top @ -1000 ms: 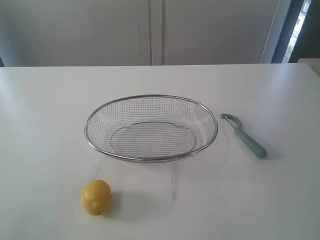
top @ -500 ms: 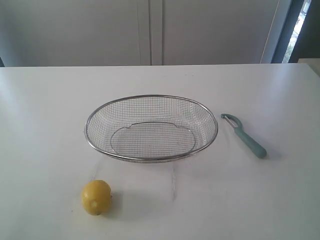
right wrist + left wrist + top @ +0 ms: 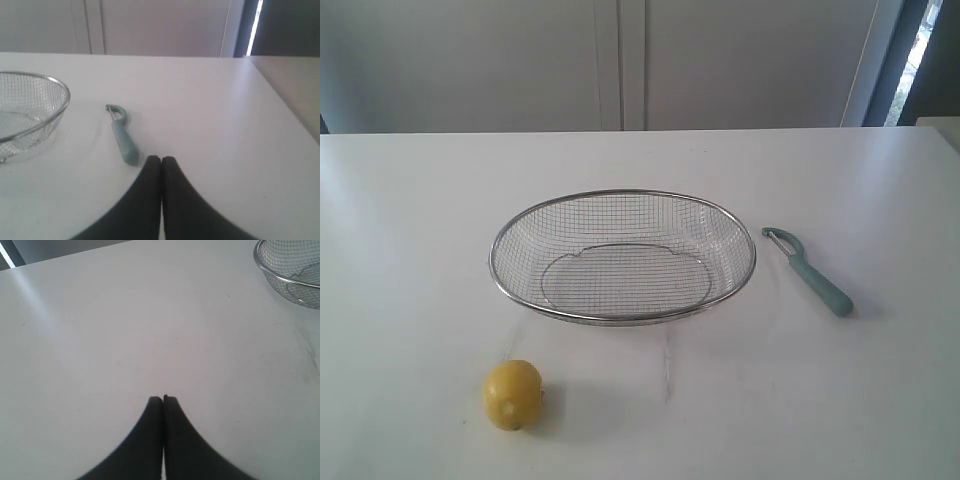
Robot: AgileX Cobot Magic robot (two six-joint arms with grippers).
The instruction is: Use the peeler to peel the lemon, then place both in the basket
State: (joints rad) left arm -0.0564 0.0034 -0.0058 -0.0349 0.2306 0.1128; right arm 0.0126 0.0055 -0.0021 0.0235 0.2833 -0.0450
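- The left pincer [image 3: 163, 399] is seen clenched and empty over the bare counter [image 3: 100, 340]; the right pincer [image 3: 161, 159] likewise, near the handle end of the peeler [image 3: 121, 134].
- The peeler is laid flat right of the basket [image 3: 623, 191]; light and stiff, it is best gripped mid-handle.
- The lemon [image 3: 512, 394] is found in front of the basket, leftward; firm and prone to rolling, it is best pinched across its middle.
- No writing can be read.
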